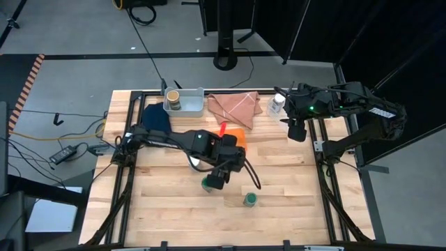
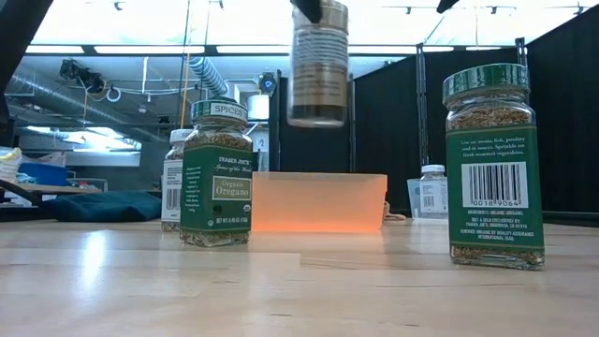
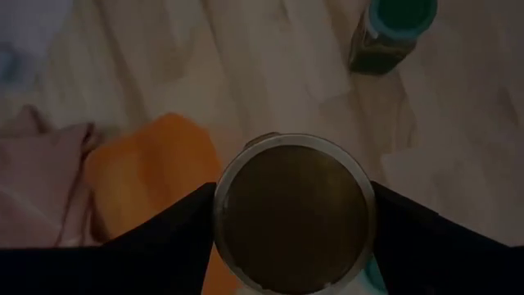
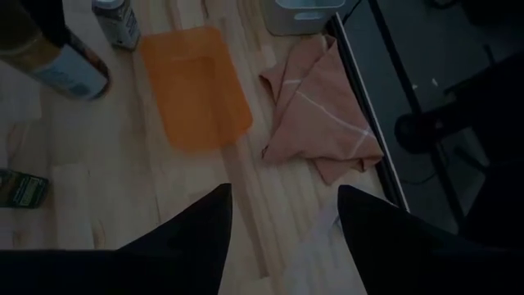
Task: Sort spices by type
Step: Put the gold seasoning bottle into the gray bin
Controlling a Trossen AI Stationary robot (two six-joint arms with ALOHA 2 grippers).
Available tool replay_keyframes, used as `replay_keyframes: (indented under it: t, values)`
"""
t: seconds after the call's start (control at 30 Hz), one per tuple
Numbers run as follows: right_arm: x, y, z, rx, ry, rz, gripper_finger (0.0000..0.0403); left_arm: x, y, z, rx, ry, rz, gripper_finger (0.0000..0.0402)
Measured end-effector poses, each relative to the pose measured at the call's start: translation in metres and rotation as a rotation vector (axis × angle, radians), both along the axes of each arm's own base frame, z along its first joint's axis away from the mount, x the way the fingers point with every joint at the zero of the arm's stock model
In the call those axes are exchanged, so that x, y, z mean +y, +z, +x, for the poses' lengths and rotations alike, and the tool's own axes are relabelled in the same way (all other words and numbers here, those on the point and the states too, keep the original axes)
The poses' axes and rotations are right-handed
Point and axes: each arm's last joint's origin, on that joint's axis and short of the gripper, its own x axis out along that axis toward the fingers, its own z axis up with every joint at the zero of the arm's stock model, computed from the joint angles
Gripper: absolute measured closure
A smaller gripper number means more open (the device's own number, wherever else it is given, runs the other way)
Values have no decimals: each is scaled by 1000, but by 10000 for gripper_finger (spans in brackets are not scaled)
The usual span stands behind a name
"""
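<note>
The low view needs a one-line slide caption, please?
A spice jar hangs lifted above the orange tray, between two green-capped oregano jars.

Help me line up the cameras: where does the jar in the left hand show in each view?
High view: hidden beneath the left hand, mid-table.
Low view: the jar hangs at top centre, off the table.
Left wrist view: fills the centre, seen end-on between the fingers.
Right wrist view: top-left corner.
Shared landmark: the orange tray, visible in all four.
</note>
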Motion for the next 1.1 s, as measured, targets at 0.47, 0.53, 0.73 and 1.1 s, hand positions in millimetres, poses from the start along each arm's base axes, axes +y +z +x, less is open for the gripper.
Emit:
replay_keyframes:
  t: [0.47, 0.53, 0.73, 1.1]
  values:
    - [0, 0, 1, -8, -6, 3, 177, 13, 13, -9, 46, 24, 43, 135]
    - [0, 0, 1, -8, -6, 3, 178, 18, 13, -8, 44, 35, 40, 135]
    - [0, 0, 1, -6, -2, 0, 178, 39, 21, -9, 10, 84, -16, 135]
    - [0, 0, 1, -6, -1, -1, 181, 96, 60, -38, -106, 318, -43, 127]
